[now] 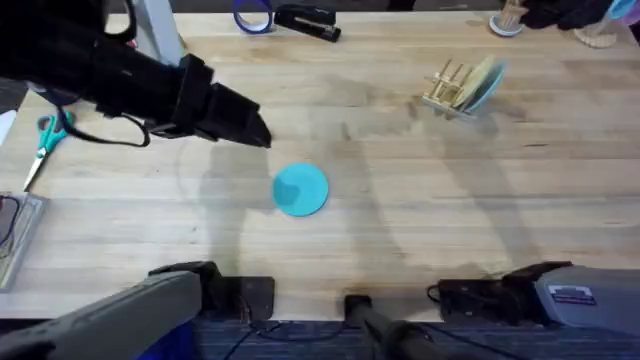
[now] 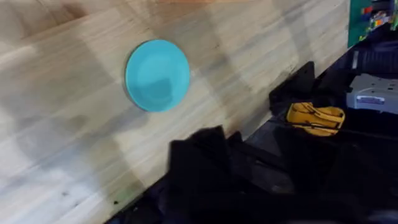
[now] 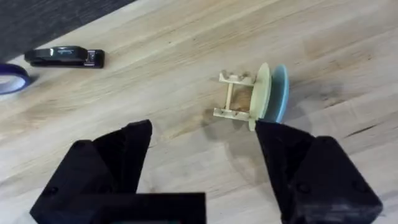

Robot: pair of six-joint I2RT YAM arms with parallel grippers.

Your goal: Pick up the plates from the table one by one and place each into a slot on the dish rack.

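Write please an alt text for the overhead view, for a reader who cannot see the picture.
A turquoise plate lies flat on the light wood table, near the middle. At the far right, the small wooden dish rack already holds a cream plate and a blue plate standing on edge. The left arm reaches in from the left, its gripper above the table beyond the turquoise plate.

table (image 1: 420, 230) – light wood planks | turquoise plate (image 1: 300, 189) flat mid-table | dish rack (image 1: 450, 88) – far right
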